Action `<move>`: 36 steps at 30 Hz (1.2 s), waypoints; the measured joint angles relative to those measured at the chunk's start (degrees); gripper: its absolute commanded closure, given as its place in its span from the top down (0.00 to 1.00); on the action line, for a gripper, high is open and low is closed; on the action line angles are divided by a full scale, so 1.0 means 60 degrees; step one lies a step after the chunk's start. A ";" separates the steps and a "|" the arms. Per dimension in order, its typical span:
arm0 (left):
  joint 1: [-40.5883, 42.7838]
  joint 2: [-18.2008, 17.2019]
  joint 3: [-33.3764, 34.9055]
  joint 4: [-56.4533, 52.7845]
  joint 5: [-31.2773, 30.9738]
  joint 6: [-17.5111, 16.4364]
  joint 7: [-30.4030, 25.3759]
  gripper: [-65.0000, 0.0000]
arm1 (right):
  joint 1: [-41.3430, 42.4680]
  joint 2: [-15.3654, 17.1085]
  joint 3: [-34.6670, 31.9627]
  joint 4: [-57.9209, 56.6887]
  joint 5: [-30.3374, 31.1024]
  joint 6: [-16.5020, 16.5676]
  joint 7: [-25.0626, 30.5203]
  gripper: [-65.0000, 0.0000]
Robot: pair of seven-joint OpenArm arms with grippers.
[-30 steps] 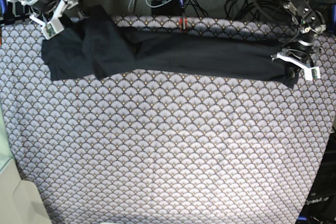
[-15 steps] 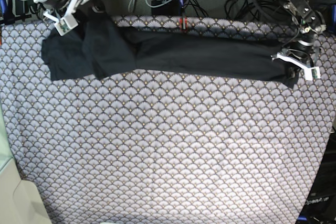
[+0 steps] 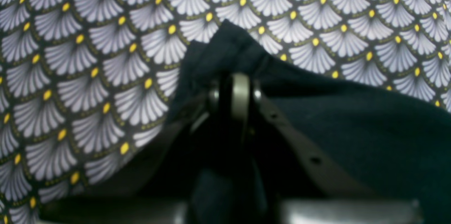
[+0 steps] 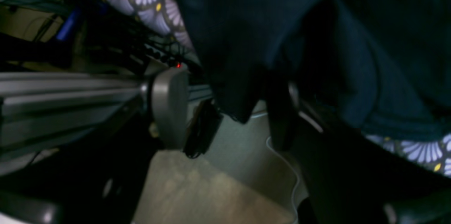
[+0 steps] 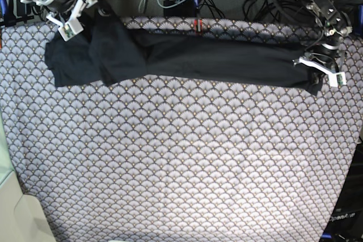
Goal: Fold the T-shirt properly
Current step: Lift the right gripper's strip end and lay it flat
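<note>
- Since the earlier base view, my right gripper (image 5: 79, 11) has come down a little and shifted slightly to the right in the frame; my left gripper (image 5: 320, 71) has not shifted.
- T-shirt: a long dark band across the upper part of the scallop-patterned cloth (image 5: 181, 162), bunched wider at the left end.
- Right gripper, wrist view: fingers (image 4: 169, 106) spread apart, nothing between them; dark fabric hangs just beyond.
- Left gripper, right edge of frame: fingers (image 3: 240, 93) pinched together on the T-shirt's right end.
</note>
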 measured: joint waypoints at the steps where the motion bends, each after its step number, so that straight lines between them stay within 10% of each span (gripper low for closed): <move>1: 0.0000 0.0000 0.0000 0.0000 0.0000 0.0000 0.0000 0.07 | 0.0007 0.0000 0.0000 -0.0117 0.0029 0.0000 0.0011 0.55; 12: 0.0000 -0.0004 -0.0011 -0.0004 0.0000 -0.0011 -0.0004 0.07 | 0.0594 0.0000 -0.0018 -0.1202 -0.0007 -0.0004 -0.0109 0.00; 36: 0.0000 -0.0004 -0.0036 -0.0007 -0.0004 -0.0018 -0.0004 0.07 | 0.1596 0.2433 -0.0004 -0.0040 0.0113 0.0004 -0.0772 0.00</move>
